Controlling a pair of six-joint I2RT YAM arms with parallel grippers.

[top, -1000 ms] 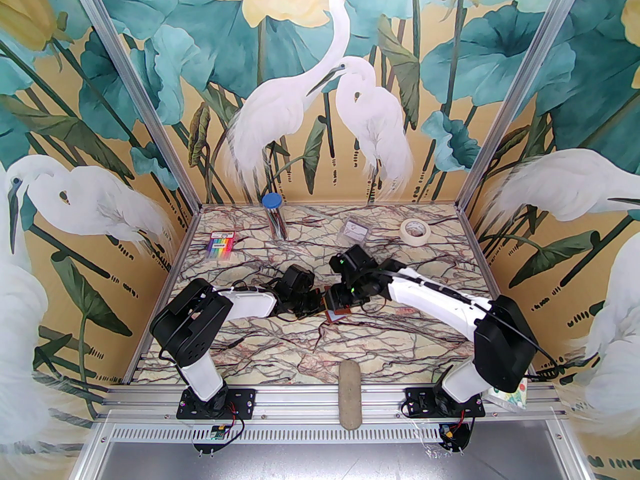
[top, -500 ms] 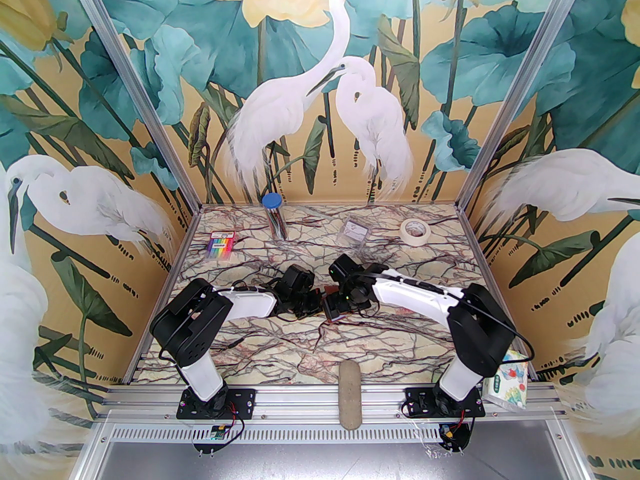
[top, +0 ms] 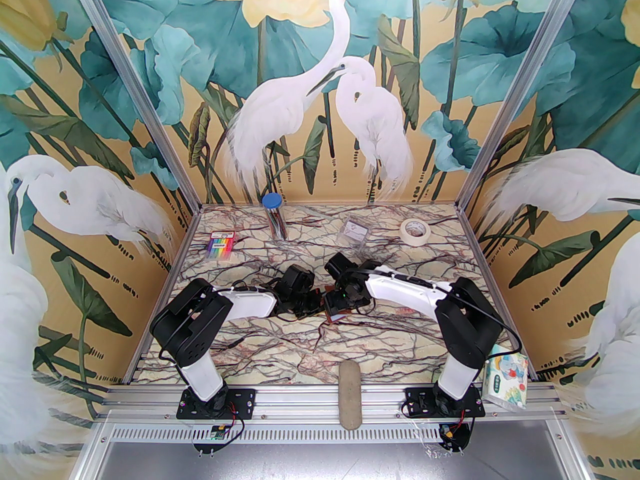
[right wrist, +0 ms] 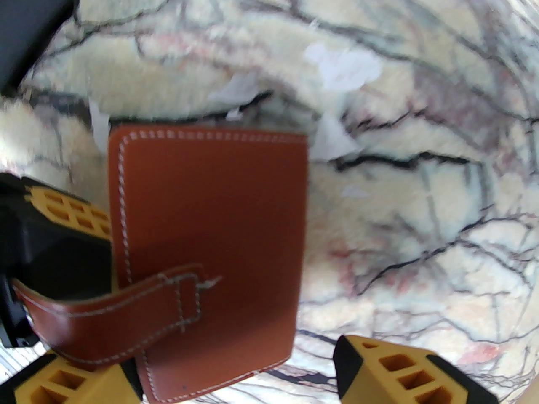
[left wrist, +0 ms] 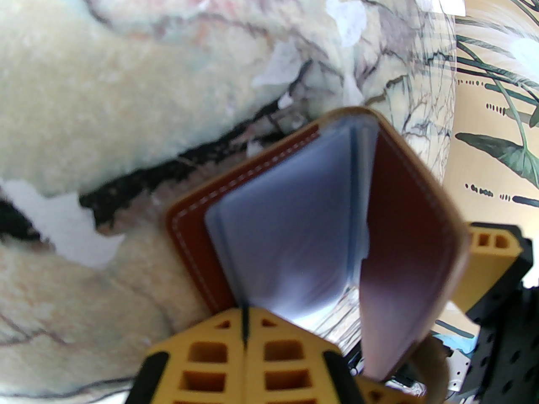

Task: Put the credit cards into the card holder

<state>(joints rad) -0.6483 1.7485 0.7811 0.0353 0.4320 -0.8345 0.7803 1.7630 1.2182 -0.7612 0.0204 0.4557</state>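
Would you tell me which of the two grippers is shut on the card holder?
The left gripper: its yellow fingers are pinched together on a pale sleeve edge of the card holder, whereas the right gripper has its fingers wide apart.

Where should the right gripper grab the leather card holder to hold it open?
Pinch the reddish-brown leather card holder by its raised cover's free edge, from the right: that edge faces the open right gripper; the left gripper pins the bluish plastic sleeves.

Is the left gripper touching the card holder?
Touching. The left wrist view shows the left gripper shut on a plastic sleeve edge of the card holder.
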